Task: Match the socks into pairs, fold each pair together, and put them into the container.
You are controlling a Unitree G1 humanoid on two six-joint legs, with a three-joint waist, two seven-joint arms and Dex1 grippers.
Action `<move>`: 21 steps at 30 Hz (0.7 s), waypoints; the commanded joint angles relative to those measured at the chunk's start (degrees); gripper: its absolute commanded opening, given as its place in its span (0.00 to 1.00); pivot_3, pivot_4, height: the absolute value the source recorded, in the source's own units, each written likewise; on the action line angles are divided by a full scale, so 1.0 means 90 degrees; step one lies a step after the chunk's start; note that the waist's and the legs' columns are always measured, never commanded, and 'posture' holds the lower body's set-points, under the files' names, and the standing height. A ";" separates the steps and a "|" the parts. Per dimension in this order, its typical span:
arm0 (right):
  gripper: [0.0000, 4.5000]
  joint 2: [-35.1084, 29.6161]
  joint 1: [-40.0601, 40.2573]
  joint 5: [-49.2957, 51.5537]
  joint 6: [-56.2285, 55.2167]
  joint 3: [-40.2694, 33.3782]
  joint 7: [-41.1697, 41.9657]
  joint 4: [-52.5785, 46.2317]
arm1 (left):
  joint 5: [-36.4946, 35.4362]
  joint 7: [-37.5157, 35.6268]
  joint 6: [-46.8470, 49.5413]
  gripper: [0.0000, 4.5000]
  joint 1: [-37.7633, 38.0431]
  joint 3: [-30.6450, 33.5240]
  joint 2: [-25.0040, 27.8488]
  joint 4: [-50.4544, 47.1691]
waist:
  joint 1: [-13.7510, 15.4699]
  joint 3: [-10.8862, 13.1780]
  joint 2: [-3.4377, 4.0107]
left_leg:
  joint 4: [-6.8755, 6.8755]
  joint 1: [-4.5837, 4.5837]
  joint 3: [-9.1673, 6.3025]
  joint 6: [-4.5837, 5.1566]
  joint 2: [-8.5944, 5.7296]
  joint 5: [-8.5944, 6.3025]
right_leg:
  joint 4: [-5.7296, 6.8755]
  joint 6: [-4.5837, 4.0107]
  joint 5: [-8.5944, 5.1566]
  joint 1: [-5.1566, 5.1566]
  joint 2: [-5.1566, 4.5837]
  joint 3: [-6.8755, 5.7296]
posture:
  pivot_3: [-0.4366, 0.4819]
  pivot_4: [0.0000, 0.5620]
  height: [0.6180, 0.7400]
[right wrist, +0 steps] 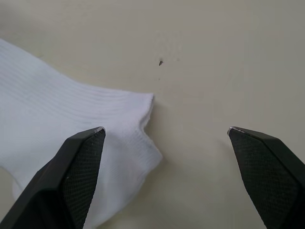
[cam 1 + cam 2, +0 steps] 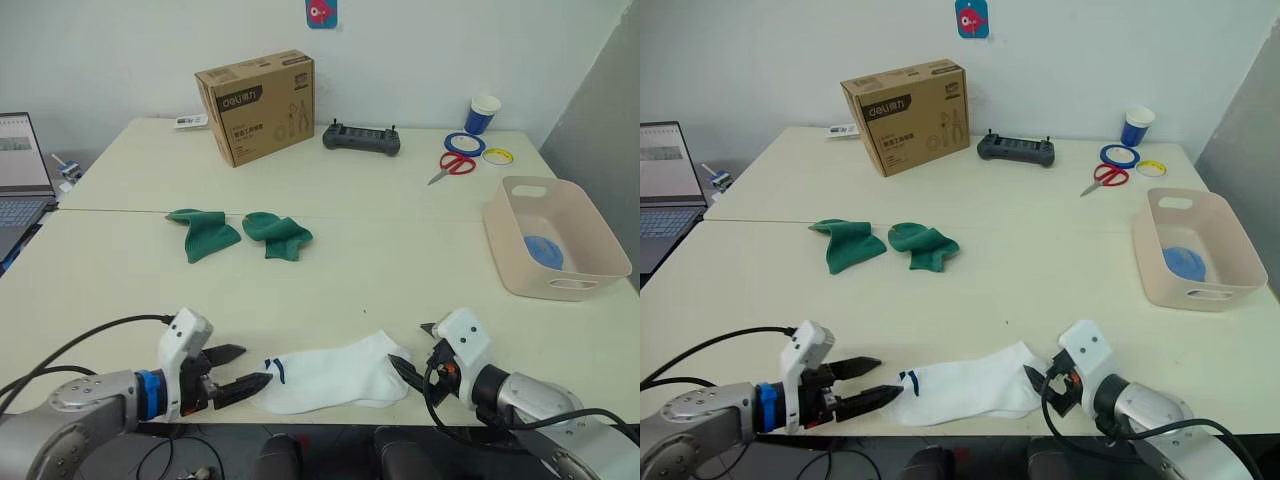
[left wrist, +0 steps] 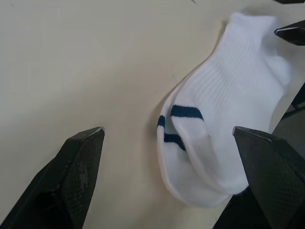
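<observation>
Tub [image 2: 520, 262] at right bench edge holds a blue sock [image 2: 543, 250]. Both end effectors, left [image 2: 238, 368] and right [image 2: 415, 348], gape empty beside the near white socks [image 2: 335, 373].

1. The table [image 2: 380, 270] is pale cream, with a seam running across it.
2. White socks [image 2: 335, 373] lie at the near edge.
3. Two green socks [image 2: 240, 233] lie side by side near the seam, just apart.
4. A cardboard box [image 2: 258, 106] stands at the far side, a black controller [image 2: 361, 138] beside it.
5. Red scissors [image 2: 455, 165], a blue tape ring [image 2: 465, 143], a yellow ring [image 2: 498, 155] and a blue cup [image 2: 482, 113] sit at the far right.
6. A pinkish tub [image 2: 520, 255] stands at the right edge.
7. A laptop [image 2: 22, 175] sits at the left.
</observation>
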 commanded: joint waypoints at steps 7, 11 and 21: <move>0.96 0.0423 0.0642 -0.0251 -0.0753 0.0279 -0.0032 0.0553 | 0.0449 0.0349 0.0003 0.92 0.0012 -0.0837 -0.0234 0.0004 | 0.0006 -0.0027 0.0013 | 0.0000 0.0020 -0.0003 0.0000 0.0003 -0.0001 | -0.0004 0.0000 -0.0001 -0.0004 -0.0005 0.0003 | 0.48 0.27 0.86; 0.72 0.0343 0.0625 -0.0496 -0.0885 0.0621 0.0031 0.0681 | 0.0731 0.0597 -0.0051 0.67 -0.0068 -0.1130 -0.0417 0.0179 | 0.0006 -0.0053 0.0016 | -0.0011 0.0041 0.0004 -0.0002 0.0005 -0.0002 | -0.0007 -0.0006 -0.0005 0.0007 -0.0013 0.0009 | 0.48 0.27 0.86; 0.00 0.0248 0.0483 -0.0603 -0.0943 0.0766 0.0083 0.0505 | 0.0069 0.0477 0.0385 0.05 -0.0003 -0.0946 -0.0525 -0.0175 | 0.0007 -0.0078 0.0002 | -0.0067 0.0095 0.0013 -0.0004 0.0003 -0.0004 | -0.0024 -0.0018 -0.0018 0.0038 -0.0029 0.0012 | 0.48 0.27 0.86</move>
